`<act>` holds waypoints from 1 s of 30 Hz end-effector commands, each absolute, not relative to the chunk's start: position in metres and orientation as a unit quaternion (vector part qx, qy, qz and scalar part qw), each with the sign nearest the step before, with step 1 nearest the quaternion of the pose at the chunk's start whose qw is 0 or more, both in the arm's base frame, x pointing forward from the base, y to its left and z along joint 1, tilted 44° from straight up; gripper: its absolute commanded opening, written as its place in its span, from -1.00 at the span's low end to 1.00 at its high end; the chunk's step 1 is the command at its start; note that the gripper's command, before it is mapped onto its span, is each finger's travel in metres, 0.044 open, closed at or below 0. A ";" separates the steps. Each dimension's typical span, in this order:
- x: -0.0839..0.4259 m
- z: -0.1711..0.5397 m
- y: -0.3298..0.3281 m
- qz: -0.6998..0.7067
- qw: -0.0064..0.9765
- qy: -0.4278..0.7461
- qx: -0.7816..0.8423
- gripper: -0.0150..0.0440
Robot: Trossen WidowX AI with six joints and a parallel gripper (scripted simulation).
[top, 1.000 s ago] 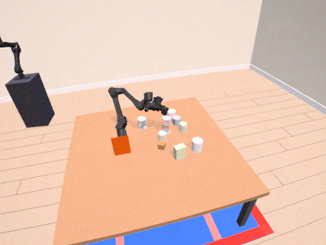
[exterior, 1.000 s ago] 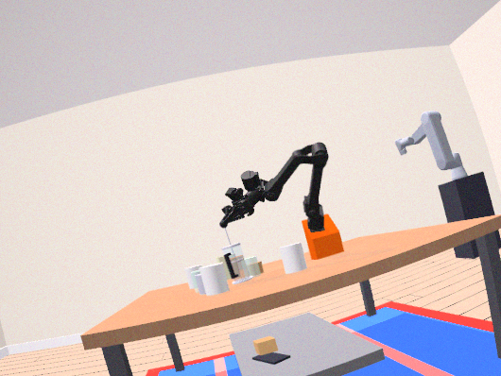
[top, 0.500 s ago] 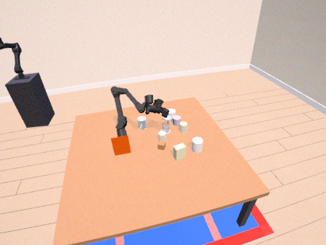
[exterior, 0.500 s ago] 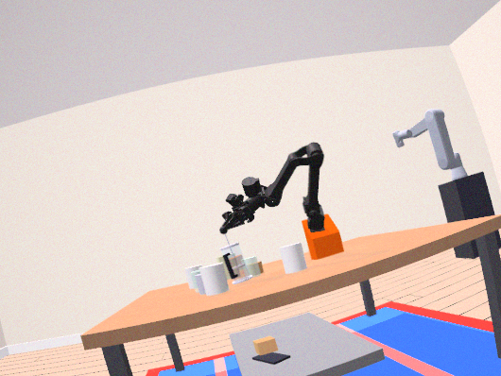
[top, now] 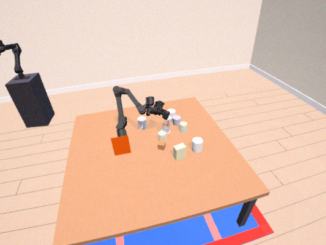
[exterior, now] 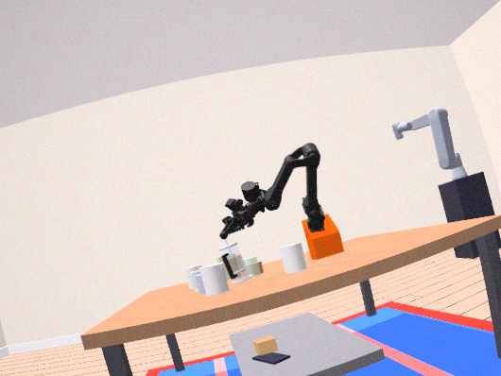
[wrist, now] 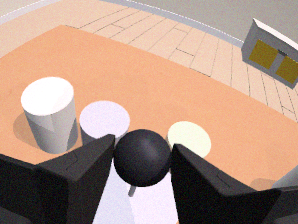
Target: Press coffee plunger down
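Above the press (exterior: 233,264), jaws clamped on plunger knob (wrist: 141,157) (rod short)

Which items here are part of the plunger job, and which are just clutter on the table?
In the job:
- gripper, shut on the plunger knob
- coffee press

Lying about:
- white cylinders
- cream block
- small orange cube
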State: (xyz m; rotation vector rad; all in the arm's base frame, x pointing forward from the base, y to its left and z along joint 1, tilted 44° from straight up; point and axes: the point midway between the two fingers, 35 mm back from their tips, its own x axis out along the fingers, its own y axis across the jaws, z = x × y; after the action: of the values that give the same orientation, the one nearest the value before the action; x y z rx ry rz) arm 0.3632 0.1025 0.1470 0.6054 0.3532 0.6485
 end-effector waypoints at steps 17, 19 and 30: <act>0.364 0.137 0.112 0.322 0.878 0.192 0.298 -0.07; 0.365 0.137 0.112 0.322 0.878 0.192 0.298 -0.07; 0.366 0.137 0.112 0.322 0.878 0.192 0.298 -0.07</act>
State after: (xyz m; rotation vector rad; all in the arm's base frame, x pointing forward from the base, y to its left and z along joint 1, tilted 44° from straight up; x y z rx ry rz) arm 0.3670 0.1073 0.1422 0.6120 0.3769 0.6592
